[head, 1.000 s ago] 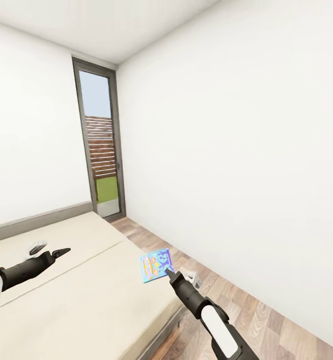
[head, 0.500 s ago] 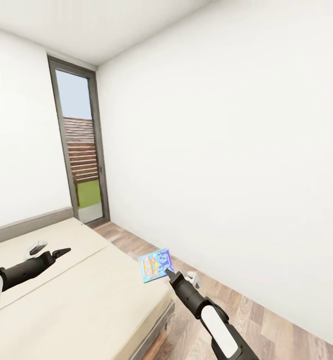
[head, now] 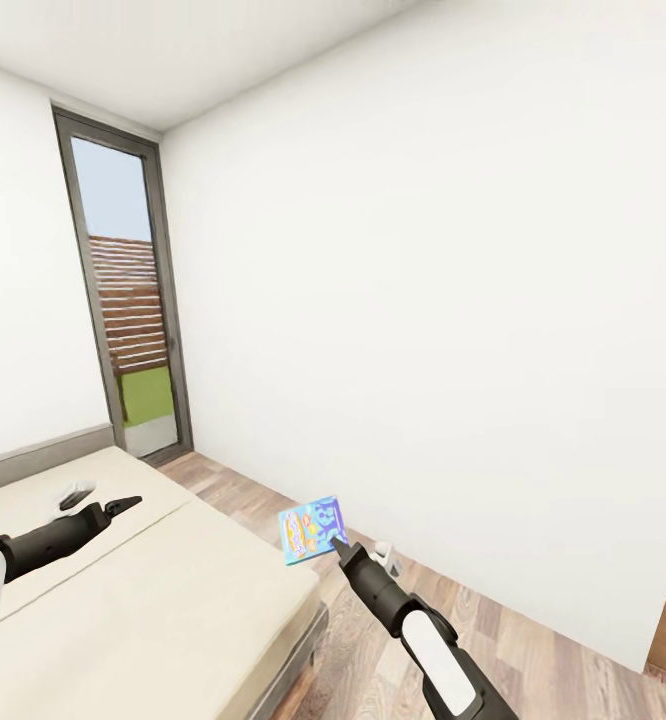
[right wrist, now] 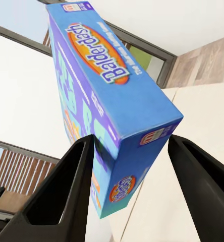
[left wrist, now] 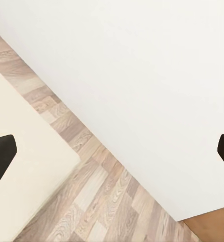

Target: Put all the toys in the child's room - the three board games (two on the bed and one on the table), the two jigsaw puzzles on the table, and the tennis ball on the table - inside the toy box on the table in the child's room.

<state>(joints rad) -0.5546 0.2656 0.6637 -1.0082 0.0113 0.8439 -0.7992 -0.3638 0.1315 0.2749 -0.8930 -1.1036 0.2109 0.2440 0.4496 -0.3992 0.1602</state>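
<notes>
Right gripper (head: 339, 544) jaws pinching blue flat board-game box (head: 312, 529), long axis upright above jaws; left gripper (head: 128, 501) jaws spread, empty, over beige bed (head: 173, 600).

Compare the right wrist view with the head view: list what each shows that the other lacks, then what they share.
Right wrist view alone: the "Balderdash" lettering on the blue printed board game box, with the dark fingers alongside it.

Head view alone: the left gripper over the beige bed, and a small white part of the right gripper against the wood-plank floor.

Shared: box, bed, slatted window, right gripper.
</notes>
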